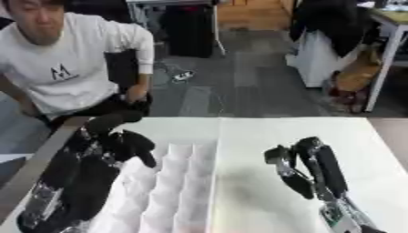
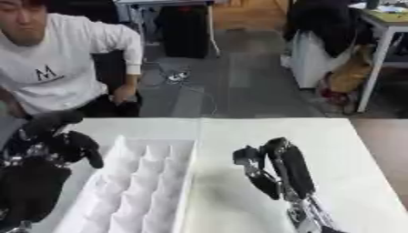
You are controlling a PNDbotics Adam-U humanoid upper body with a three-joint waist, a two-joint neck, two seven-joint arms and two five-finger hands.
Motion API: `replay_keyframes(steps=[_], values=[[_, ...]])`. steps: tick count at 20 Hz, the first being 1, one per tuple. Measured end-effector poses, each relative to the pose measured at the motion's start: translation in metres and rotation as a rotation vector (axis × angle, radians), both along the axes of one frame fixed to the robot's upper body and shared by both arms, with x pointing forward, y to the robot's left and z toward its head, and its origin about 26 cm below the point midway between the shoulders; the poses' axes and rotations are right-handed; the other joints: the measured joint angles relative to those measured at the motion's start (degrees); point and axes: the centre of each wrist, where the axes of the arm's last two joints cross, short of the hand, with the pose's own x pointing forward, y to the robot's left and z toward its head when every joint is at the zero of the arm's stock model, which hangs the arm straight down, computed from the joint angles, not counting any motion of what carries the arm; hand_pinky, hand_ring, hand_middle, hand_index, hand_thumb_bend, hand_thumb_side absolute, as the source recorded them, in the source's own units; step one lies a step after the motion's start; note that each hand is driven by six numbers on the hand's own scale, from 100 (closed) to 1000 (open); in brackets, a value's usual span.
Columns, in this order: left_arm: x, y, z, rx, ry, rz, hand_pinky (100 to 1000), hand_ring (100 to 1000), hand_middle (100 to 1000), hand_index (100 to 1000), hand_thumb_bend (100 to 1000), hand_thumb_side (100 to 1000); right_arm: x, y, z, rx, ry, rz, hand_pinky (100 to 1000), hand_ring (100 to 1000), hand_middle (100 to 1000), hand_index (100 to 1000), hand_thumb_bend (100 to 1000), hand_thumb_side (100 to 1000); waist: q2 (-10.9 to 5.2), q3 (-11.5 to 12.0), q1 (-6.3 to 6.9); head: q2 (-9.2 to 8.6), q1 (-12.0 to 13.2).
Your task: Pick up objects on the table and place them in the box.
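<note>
On the near left of the left eye view lies the box [image 1: 179, 182], a white tray split into rows of small pockets, resting on the white table [image 1: 271, 132]. The left hand [image 1: 119, 143] hangs over the box's left edge with its fingers curled down and inward; whether it grips anything I cannot tell, since no object shows between the dark fingers. The right hand [image 1: 307, 168] stands over bare table to the right of the box, fingers bent and curled over toward the left, with nothing in them. No loose object can be made out anywhere on the table from this eye, though the picture is blurred enough that a small pale thing might escape notice.

From the right eye view the left hand [image 2: 60, 141] sits just outside the box's [image 2: 143, 182] far left corner, fingers bent, and again nothing shows plainly within them. The right hand [image 2: 275, 170] hovers relaxed and empty, near the box's right wall but apart from it.

As a judgement, the step in hand looks like a placing or releasing over the box by the left hand, or the pause between two picks. The next move calls for finding an object to take, as none is visible; if the left hand does carry something, it should shift right over a pocket and uncurl its fingers there.
</note>
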Motion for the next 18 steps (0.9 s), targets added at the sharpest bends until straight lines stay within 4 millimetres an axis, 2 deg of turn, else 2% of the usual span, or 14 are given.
replay_keyframes(steps=[18], values=[[0.001, -0.001, 0.002, 0.006, -0.009, -0.007, 564, 659, 835, 876, 260, 713, -0.002, 0.065, 0.029, -0.005, -0.049, 0.216, 100, 100, 100, 202, 100, 526, -0.02, 0.57, 0.36, 0.00, 1.52]])
